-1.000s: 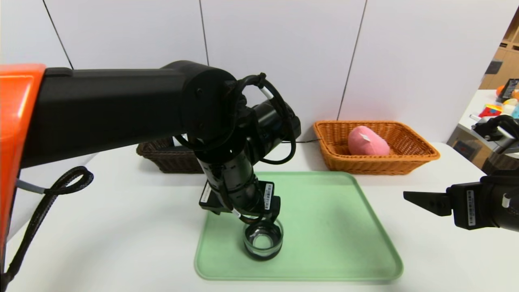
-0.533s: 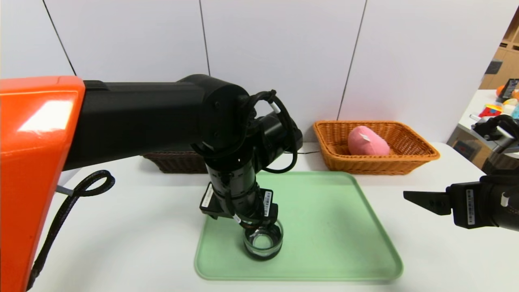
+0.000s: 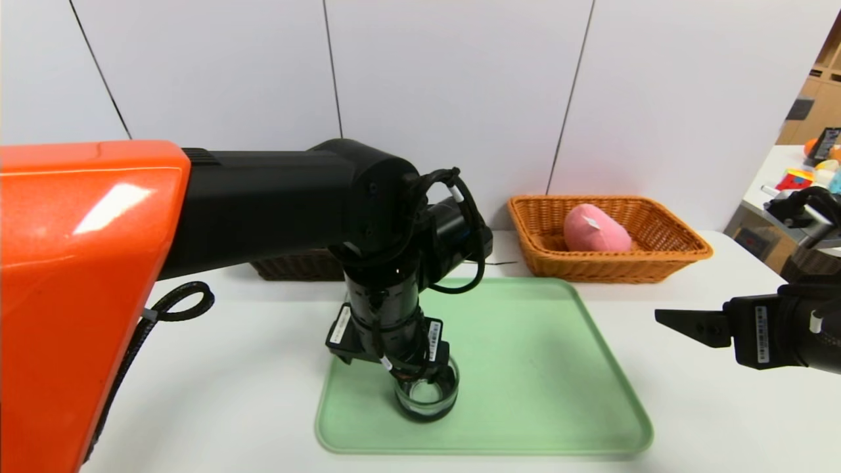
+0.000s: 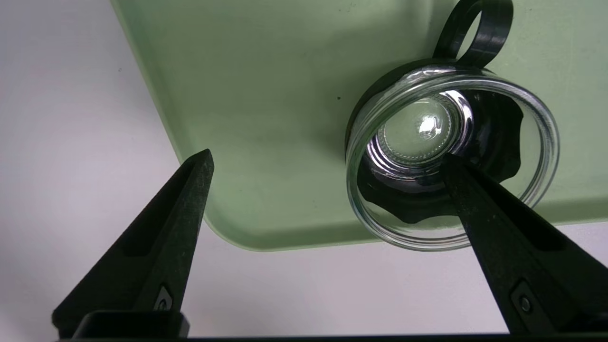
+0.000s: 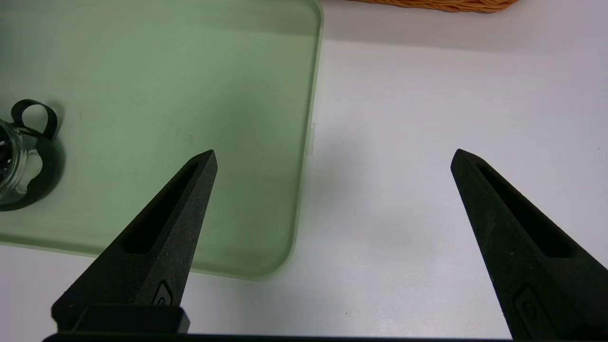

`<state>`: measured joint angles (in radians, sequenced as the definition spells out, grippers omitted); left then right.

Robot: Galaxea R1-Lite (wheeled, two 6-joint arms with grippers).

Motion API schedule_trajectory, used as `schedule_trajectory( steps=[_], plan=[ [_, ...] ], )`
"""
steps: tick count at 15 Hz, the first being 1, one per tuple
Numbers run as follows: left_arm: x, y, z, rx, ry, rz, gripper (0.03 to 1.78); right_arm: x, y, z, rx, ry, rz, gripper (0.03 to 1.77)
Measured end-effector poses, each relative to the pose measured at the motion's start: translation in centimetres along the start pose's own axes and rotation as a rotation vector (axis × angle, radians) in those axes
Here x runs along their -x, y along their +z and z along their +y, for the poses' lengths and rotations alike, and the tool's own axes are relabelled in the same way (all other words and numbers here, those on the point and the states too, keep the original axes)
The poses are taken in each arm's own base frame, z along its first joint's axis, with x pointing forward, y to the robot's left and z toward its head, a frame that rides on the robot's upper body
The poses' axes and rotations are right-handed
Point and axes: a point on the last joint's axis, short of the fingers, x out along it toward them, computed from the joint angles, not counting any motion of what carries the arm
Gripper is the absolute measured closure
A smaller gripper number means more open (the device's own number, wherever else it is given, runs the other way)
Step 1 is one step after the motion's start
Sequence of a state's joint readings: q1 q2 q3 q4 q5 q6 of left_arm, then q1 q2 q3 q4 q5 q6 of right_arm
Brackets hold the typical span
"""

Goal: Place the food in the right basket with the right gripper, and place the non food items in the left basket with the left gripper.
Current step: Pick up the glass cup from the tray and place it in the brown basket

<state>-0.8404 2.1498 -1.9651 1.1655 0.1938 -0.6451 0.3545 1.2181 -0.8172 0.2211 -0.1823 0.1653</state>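
Left pincer spread wide over glass cup near the green tray's front edge: one finger inside the rim, other outside. Lower slightly, close gently on the wall; glass may slip. Right pincer parked, apart. Peach sits in orange basket; dark basket behind arm.

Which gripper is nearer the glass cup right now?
Left. The left gripper is open right over the glass cup, one finger inside its rim. The right gripper hangs open off the green tray's right side.
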Motion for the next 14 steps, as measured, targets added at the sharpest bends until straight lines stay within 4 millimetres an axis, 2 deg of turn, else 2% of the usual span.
schedule_trajectory(
  steps=[14],
  plan=[
    [-1.8,0.4,-0.1,0.011,0.028,0.033,0.12,0.1,0.0,-0.1,-0.003,-0.007,-0.003,0.10]
  ],
)
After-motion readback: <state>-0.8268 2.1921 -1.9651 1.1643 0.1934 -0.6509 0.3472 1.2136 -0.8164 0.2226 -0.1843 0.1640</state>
